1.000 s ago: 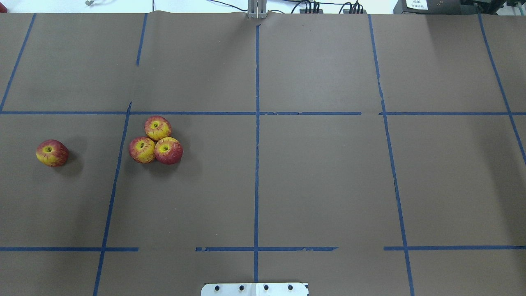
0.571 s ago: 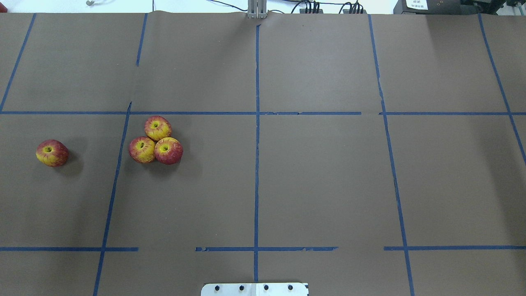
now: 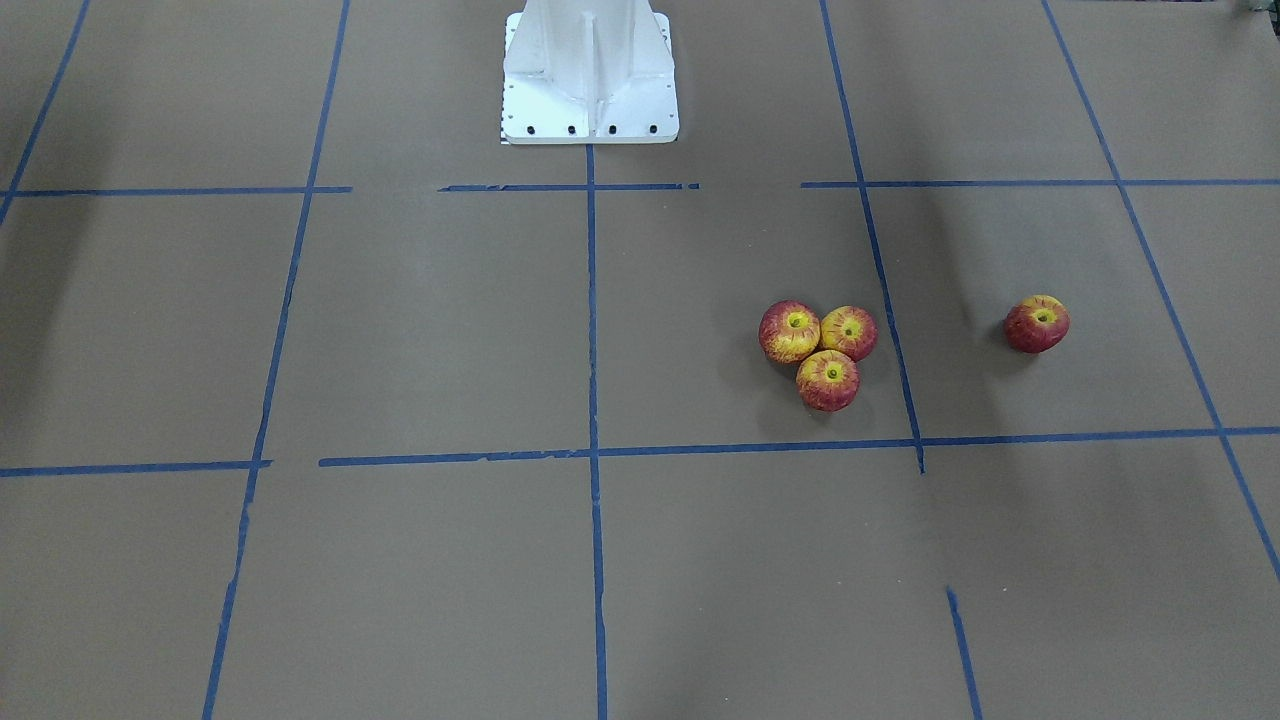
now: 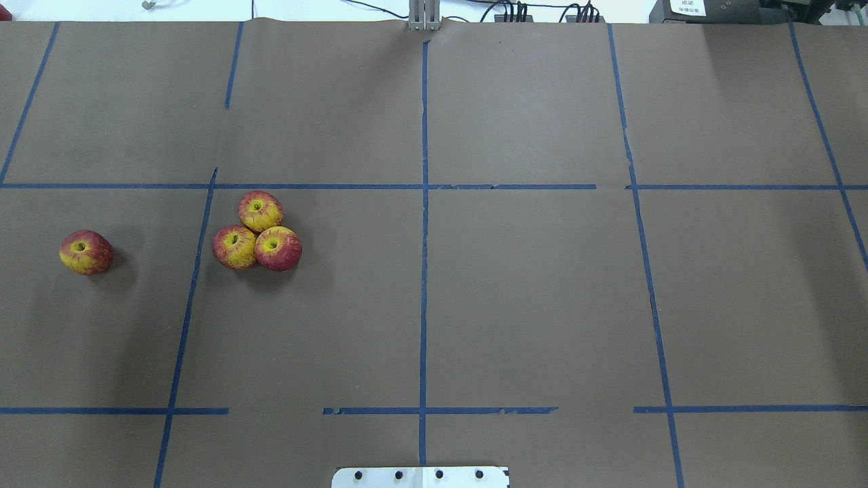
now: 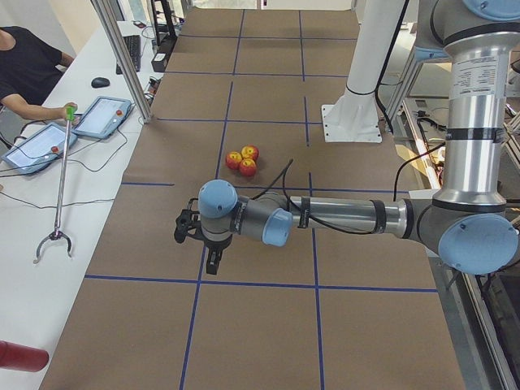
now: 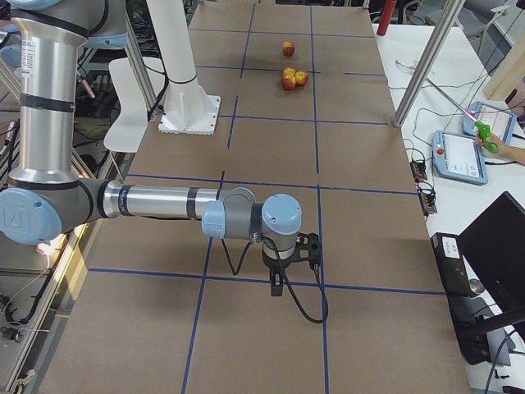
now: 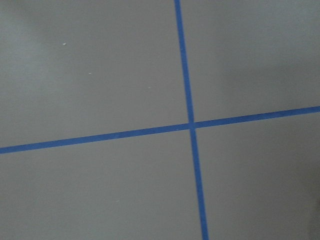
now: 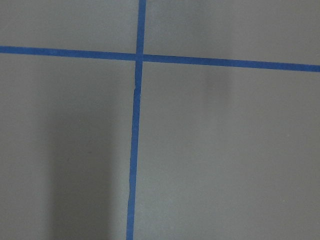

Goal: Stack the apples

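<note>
**Status.** Both of my grippers are hanging over the bare table cover (image 4: 542, 305), well apart from the apples. The left gripper (image 5: 210, 258) and the right gripper (image 6: 279, 283) are appearing only in the side views. Neither wrist camera is showing a finger, but both pairs of jaws are wide open. All four apples are lying on the table, so I am carrying none.

**Location of work.** The three clustered apples (image 4: 258, 237) are sitting in a touching triangle on my left half of the table. The lone apple (image 4: 86, 252) is resting further to my left, across a blue tape line (image 4: 196, 271), well apart from the cluster.

**Hazards, as I am judging them:**

1. Jaw width is close to full now. If I am descending with the jaws too narrow, a fingertip is likely to strike the crown of the lone apple and shove it away.
2. The apples are round and probably smooth. An off-centre grasp risks squeezing one out sideways and sending it rolling.
3. Nothing is bracing the cluster. Pressing the fourth apple down into the middle pocket could wedge the three apart.
4. Releasing away from that pocket would likely let the apple roll off.
5. Bringing the right arm across risks crowding the left arm.
</note>
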### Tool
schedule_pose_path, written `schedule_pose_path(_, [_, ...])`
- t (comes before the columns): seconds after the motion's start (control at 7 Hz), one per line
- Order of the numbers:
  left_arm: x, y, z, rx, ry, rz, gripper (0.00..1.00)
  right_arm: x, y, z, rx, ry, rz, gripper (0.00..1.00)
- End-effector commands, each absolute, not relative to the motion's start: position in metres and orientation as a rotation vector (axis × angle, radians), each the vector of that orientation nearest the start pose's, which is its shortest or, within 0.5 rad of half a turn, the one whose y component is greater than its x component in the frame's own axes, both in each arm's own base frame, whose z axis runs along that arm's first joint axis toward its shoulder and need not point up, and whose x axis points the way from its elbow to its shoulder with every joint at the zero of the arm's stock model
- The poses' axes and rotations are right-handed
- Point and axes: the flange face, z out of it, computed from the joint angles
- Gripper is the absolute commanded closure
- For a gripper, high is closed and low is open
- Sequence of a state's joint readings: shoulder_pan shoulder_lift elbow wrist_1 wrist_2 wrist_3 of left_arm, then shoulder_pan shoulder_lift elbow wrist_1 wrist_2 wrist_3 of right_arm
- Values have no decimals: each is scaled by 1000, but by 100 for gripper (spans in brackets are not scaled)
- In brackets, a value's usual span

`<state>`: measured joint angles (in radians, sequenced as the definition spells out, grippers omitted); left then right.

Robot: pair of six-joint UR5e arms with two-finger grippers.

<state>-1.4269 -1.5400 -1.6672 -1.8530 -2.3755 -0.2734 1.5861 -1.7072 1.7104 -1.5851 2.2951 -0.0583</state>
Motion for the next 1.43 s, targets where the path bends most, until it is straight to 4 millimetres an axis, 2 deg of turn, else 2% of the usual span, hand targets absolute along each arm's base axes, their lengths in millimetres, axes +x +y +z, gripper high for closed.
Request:
schedule_pose_path(0.0, [124,-495,531,83,849,-34,0,74,-432,658,16,-725,-37,0])
schedule_pose_path(0.14, [151,-494,533,68,817,-28,0,74,-432,658,16,-724,-37,0])
schedule_pose_path(0.29, [170,-488,541,41,810,0,0,74,-432,658,16,-724,-37,0])
schedule_pose_path(0.43, [176,-487,545,30,807,8,0,74,-432,658,16,-724,-37,0])
schedule_pose_path(0.57, [191,-483,551,10,803,33,0,74,-432,658,16,-725,-37,0])
schedule_pose_path(0.86, [213,-489,557,-3,802,63,0,74,-432,658,16,-725,-37,0])
schedule_pose_path(1.29, [233,-492,569,-36,790,81,0,74,-432,658,16,-725,-37,0])
